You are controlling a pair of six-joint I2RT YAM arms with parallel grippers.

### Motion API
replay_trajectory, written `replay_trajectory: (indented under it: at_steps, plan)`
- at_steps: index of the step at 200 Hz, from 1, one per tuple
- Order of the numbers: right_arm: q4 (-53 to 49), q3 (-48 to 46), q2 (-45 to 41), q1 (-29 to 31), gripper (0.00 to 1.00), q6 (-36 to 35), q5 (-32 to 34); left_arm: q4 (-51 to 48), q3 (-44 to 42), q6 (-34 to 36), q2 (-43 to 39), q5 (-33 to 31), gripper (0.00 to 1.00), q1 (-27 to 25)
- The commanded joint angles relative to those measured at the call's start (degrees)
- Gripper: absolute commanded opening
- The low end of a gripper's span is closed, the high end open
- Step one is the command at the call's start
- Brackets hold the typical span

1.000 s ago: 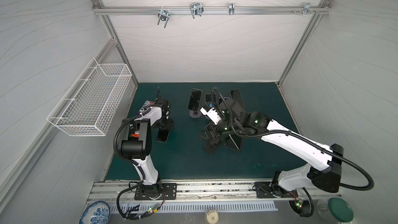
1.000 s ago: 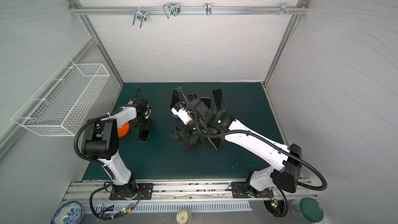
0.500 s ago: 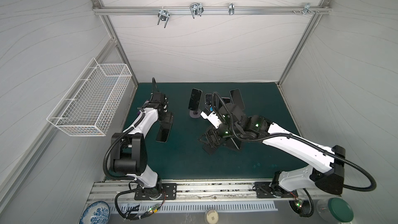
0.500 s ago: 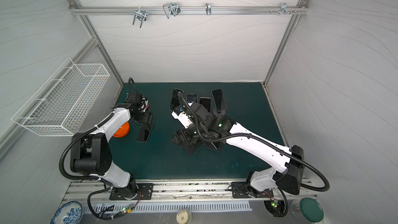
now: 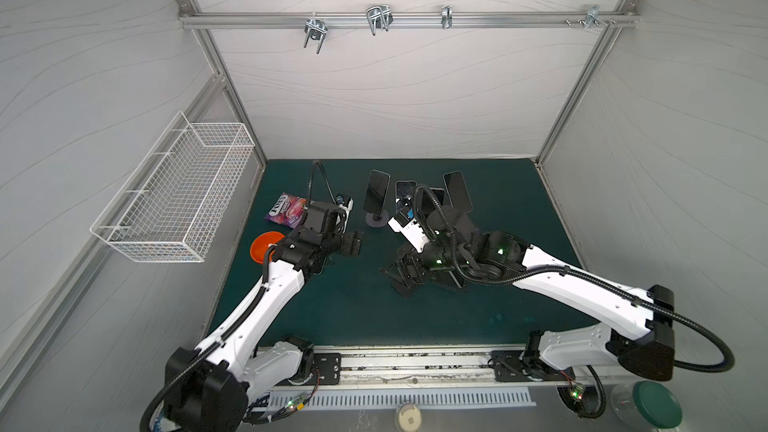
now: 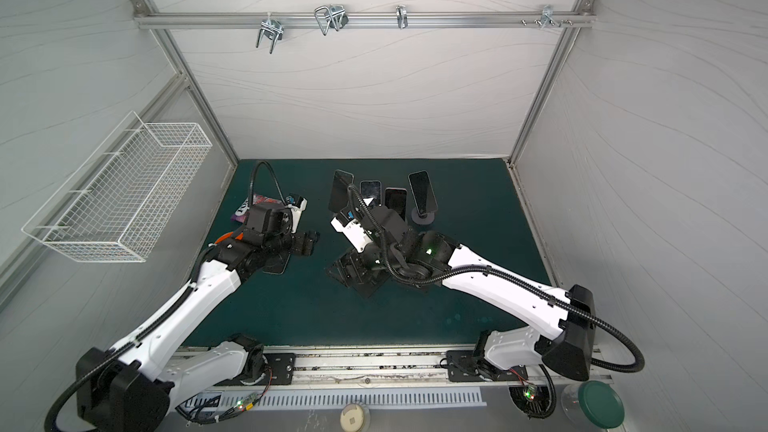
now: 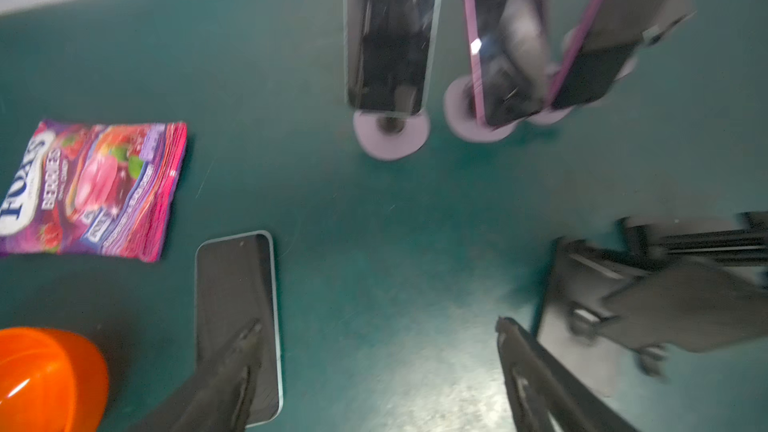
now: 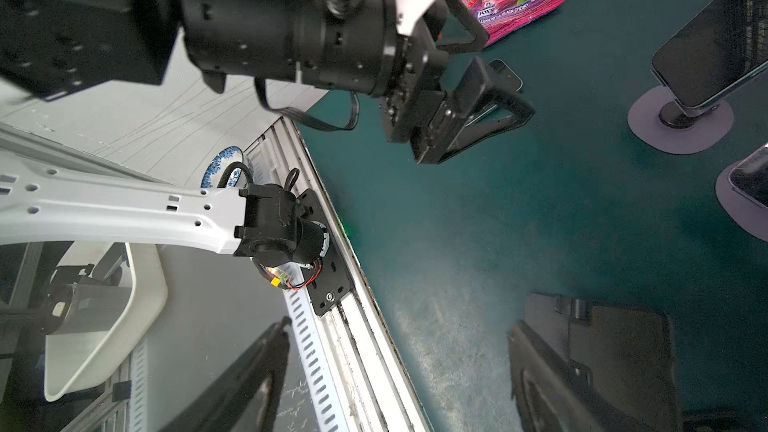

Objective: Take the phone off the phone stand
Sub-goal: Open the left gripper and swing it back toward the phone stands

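Several dark phones stand on phone stands at the back of the green mat; the leftmost phone (image 5: 376,191) (image 7: 390,35) sits on a round grey stand (image 5: 376,220) (image 7: 390,135). One more phone (image 6: 276,265) (image 7: 235,305) lies flat on the mat under my left arm. My left gripper (image 5: 351,243) (image 7: 382,367) is open and holds nothing, hovering in front of the leftmost stand, one fingertip (image 7: 245,351) over the flat phone. My right gripper (image 5: 405,276) (image 8: 399,371) is open and holds nothing, low over the mat in front of the stands.
A purple candy bag (image 5: 286,209) and an orange bowl (image 5: 264,245) lie at the mat's left side. A white wire basket (image 5: 178,193) hangs on the left wall. The metal rail (image 5: 415,363) runs along the front edge.
My left gripper has moved right, away from the flat phone and towards the leftmost stand, as its arm swung. The right gripper has hardly moved.
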Motion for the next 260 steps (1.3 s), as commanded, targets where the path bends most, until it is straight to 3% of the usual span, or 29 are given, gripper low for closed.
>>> replay_trajectory:
  at_steps: [1, 40, 70, 130, 180, 222, 260]
  plan:
    - [2.1, -0.4, -1.9, 0.4, 0.82, 0.1, 3.0, 3.1, -1.6, -3.5, -5.2, 3.4, 0.89, -2.1]
    - [4.5, -3.3, -5.5, 0.4, 0.79, -4.9, 6.8, 2.7, -8.6, -3.9, -14.8, 7.4, 0.89, -4.8]
    - [4.8, -5.4, -8.6, 0.4, 0.80, -14.0, 7.8, 4.8, -14.4, -2.1, -22.1, 14.1, 0.89, -5.0]
    - [7.5, -13.5, -17.6, 0.4, 0.89, -30.6, 1.6, 6.5, -17.8, 2.1, -31.3, 24.1, 0.90, -6.9]
    - [6.6, -16.3, -22.6, 0.4, 0.90, -33.4, 1.0, 1.8, -14.7, 5.5, -31.0, 24.7, 0.91, -7.2]
    - [2.1, -16.2, -25.1, 0.4, 0.90, -33.5, 4.4, 2.0, -13.3, 0.5, -30.7, 22.3, 0.91, -7.2]
    - [-0.7, -17.2, -27.9, 0.4, 0.89, -28.5, 11.1, 3.9, -12.7, -3.7, -28.5, 19.6, 0.90, -7.5]
